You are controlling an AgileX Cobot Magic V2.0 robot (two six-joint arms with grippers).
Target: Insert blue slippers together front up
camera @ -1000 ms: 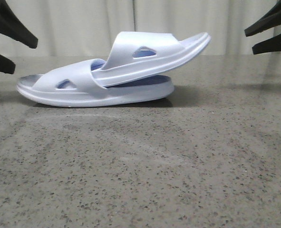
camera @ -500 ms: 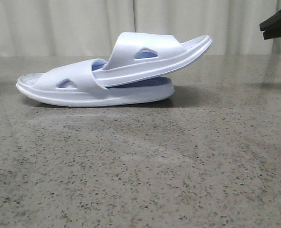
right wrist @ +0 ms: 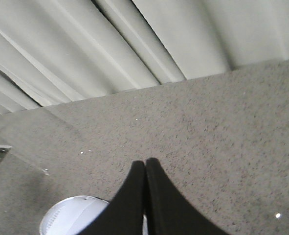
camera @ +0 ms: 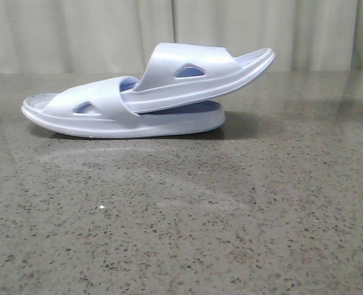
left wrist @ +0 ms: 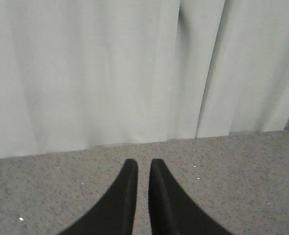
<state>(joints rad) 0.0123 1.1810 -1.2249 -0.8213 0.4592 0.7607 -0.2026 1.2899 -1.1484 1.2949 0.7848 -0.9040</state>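
Observation:
The two pale blue slippers lie nested on the table in the front view. The lower slipper (camera: 107,117) sits flat, its strap to the left. The upper slipper (camera: 193,77) is pushed under that strap, and its free end tilts up to the right. Neither gripper shows in the front view. My left gripper (left wrist: 143,164) is empty above bare table, its fingers parted by a narrow gap. My right gripper (right wrist: 145,162) is shut on nothing. A rounded slipper end (right wrist: 73,218) shows beside its fingers, apart from them.
The speckled grey table (camera: 181,215) runs back to a pale pleated curtain (camera: 77,31). The curtain also fills the background of the left wrist view (left wrist: 85,73) and the right wrist view (right wrist: 134,44).
Both grippers have drawn back out of the front view, the left off the left edge and the right off the upper right. The slippers stay nested, and the upper one's free end has barely shifted.

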